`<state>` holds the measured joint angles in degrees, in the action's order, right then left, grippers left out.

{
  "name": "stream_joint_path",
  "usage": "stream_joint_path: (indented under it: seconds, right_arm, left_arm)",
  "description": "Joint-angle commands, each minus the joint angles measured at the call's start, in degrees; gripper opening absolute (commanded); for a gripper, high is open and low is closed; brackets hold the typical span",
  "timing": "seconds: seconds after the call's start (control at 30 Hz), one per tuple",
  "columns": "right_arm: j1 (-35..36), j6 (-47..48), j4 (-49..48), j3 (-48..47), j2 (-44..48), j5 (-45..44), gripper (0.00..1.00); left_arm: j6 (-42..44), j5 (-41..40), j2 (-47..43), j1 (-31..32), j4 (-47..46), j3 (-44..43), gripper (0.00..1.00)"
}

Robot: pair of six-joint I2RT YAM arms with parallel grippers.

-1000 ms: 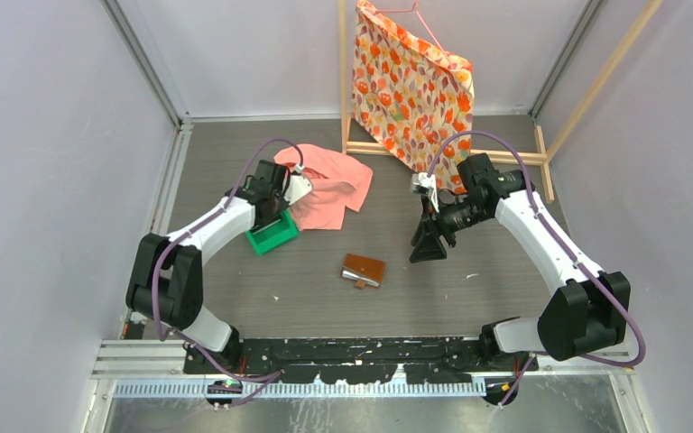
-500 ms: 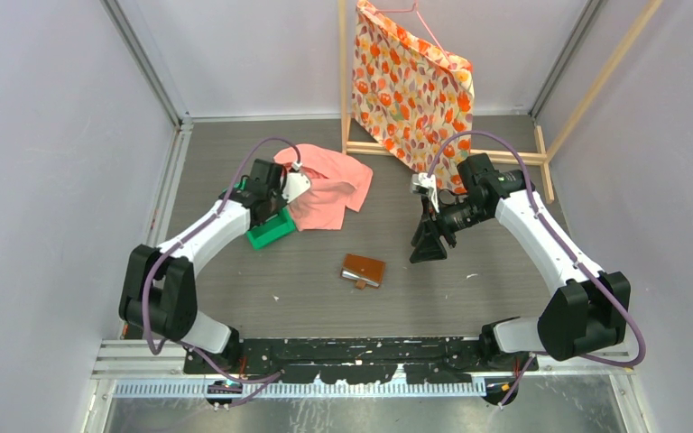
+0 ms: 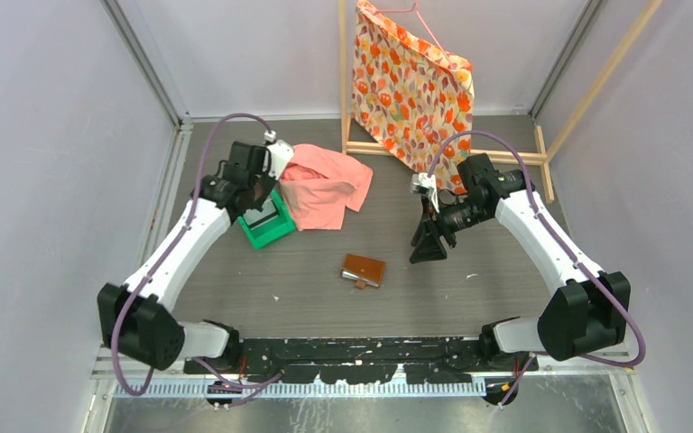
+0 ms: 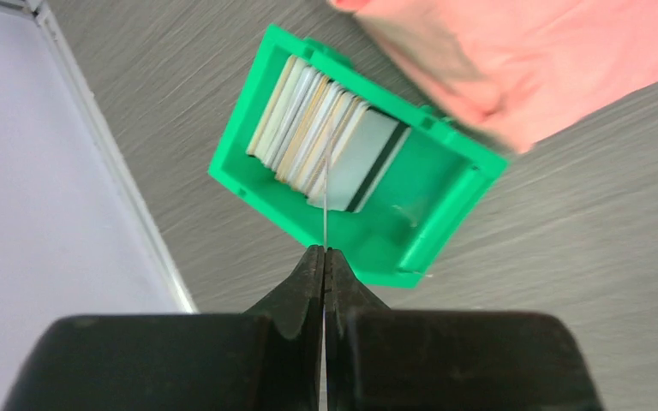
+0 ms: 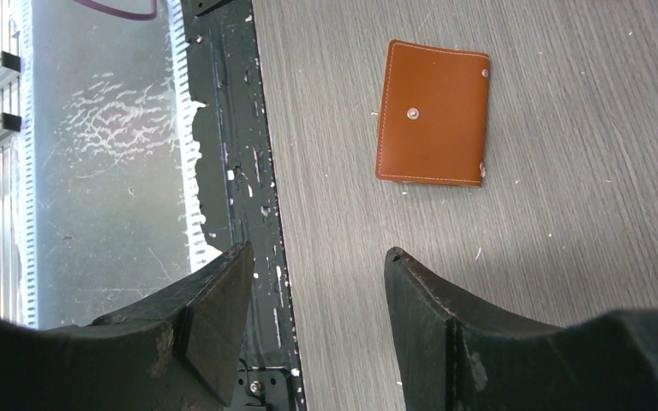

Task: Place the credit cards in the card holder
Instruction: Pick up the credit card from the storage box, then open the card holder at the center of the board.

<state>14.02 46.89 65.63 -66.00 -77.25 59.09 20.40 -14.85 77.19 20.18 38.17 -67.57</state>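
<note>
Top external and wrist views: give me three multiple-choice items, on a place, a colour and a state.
1. The card holder lies: A) in a drawer; B) on the bare table; C) on a shelf.
2. The tray holding the credit cards is: A) green; B) red; C) blue.
3. The right gripper is: A) shut on the card holder; B) open and empty; C) shut on a card.

B: it lies alone on the grey table. A: green walls ring the cards. B: jaws apart, nothing between.
</note>
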Motion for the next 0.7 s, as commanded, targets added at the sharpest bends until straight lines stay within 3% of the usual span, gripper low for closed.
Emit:
stream_joint_path:
  seconds: [0.0, 0.13, 0.2, 0.3, 0.37, 0.43, 0.67]
  right_arm:
    - [-0.3, 0.9, 0.1, -1.8, 0.5, 2.2, 0.62]
    - [-0.3, -1.7, -2.0, -1.0, 0.7, 4.0, 0.62]
    - [-0.3, -4.4, -4.1, -0.4, 1.0, 4.9, 0.62]
    - [-0.3, -11.3, -9.6, 1.0, 1.5, 6.4, 0.63]
    - [-0.3, -18.1, -15.5, 2.5, 1.7, 7.7, 0.64]
    - [-0.3, -24.6, -20.4, 3.7, 1.5, 9.3, 0.66]
    - [-0.3, -47.5, -38.6, 8.1, -0.3, 9.5, 0.7]
  left_arm:
    - [-16.3, 11.2, -7.9, -0.1, 7.6, -4.5, 0.0]
    - [-33.9, 30.8, -14.4, -0.1, -0.4, 1.0, 0.0]
    - [-42.9, 39.7, -16.9, -0.1, -9.1, 6.4, 0.0]
    - [-57.6, 49.9, -19.4, 0.7, -29.2, 16.4, 0.0]
    - [-64.1, 51.3, -19.6, 3.0, -44.3, 23.3, 0.0]
    - [-67.0, 49.9, -18.9, 5.9, -51.9, 26.8, 0.0]
    - [-69.3, 45.1, -13.1, 14.6, -66.2, 31.6, 0.0]
